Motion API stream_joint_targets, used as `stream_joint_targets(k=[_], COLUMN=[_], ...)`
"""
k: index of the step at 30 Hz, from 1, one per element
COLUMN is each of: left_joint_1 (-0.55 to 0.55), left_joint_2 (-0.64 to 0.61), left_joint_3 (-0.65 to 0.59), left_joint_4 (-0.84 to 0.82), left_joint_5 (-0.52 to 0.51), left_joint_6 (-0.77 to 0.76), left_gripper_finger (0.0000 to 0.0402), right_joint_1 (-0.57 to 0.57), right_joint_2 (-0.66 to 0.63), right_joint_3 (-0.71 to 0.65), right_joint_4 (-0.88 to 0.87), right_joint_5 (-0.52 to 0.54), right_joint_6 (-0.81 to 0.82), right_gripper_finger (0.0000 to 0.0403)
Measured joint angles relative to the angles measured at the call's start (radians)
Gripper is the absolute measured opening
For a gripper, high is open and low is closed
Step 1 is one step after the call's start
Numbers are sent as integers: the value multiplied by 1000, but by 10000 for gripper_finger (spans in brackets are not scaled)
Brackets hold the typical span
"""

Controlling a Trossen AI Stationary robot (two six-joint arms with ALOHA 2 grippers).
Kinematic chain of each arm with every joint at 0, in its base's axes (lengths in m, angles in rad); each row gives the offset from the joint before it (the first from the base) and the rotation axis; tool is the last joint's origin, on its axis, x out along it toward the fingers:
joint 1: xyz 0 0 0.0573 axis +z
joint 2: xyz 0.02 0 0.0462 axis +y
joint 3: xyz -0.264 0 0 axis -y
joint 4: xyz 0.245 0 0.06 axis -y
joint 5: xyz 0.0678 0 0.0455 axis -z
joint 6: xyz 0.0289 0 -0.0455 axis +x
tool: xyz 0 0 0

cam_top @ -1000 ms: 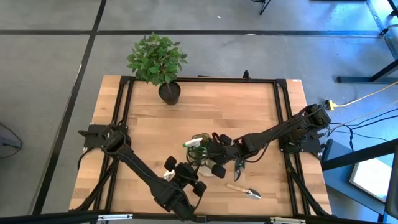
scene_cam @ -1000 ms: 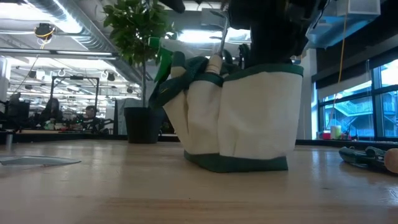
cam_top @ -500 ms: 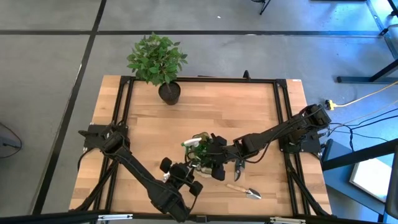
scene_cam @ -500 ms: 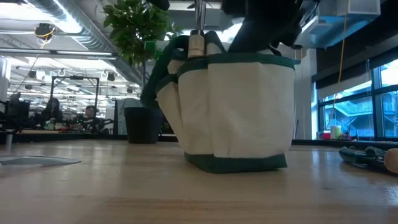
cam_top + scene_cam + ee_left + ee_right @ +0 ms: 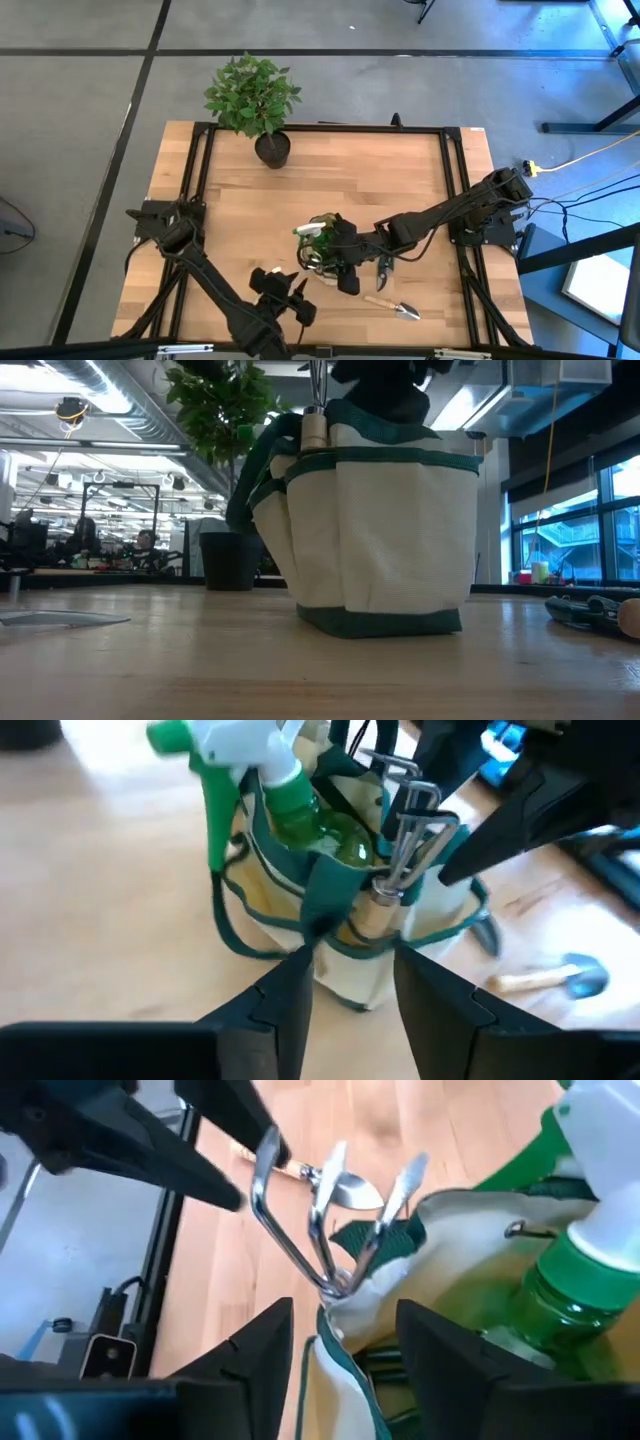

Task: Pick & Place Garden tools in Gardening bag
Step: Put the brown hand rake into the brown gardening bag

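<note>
The gardening bag (image 5: 318, 250) (image 5: 385, 530) stands upright on the table's middle. The green spray bottle (image 5: 290, 790) (image 5: 590, 1280) sticks out of it. A fork (image 5: 405, 820) (image 5: 330, 1210) stands with its wooden handle (image 5: 314, 430) in a side pocket and its tines up. Pruners (image 5: 385, 268) and a trowel (image 5: 395, 307) lie on the table right of the bag. My right gripper (image 5: 340, 1320) (image 5: 336, 262) hovers open just over the bag's rim beside the fork. My left gripper (image 5: 345, 970) (image 5: 292, 288) is open and empty, a short way off on the bag's near side.
A leafy plant in a black pot (image 5: 272, 148) stands near the table's far edge. Bare wood lies left of the bag and between bag and pot. The black frame rail (image 5: 200, 180) runs around the tabletop. People sit in the room far behind the table.
The bag has turned about and straightened up; the fork now stands at its left side in the low view, and only the spray bottle's green tip still shows there. My left gripper has drawn back from the bag toward the table's near edge. My right gripper has risen.
</note>
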Motion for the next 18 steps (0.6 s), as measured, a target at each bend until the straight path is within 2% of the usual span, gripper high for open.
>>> stream_joint_targets(k=[4,8,13,18], left_joint_1=[-24,-32,-1,17], left_joint_2=[9,38,48,55], left_joint_3=[0,0,0,1], left_joint_4=[151,316,286,249], left_joint_5=[-66,-97,-129,-167], left_joint_6=[-63,2,46,140], left_gripper_finger=[161,179,179,162], right_joint_1=[0,0,1,1], right_joint_2=[0,0,0,0], right_joint_3=[2,2,2,2], right_joint_4=[-45,-61,-58,-70], right_joint_5=[-14,-23,-22,-15], right_joint_6=[0,0,0,1], right_gripper_finger=[174,174,173,173])
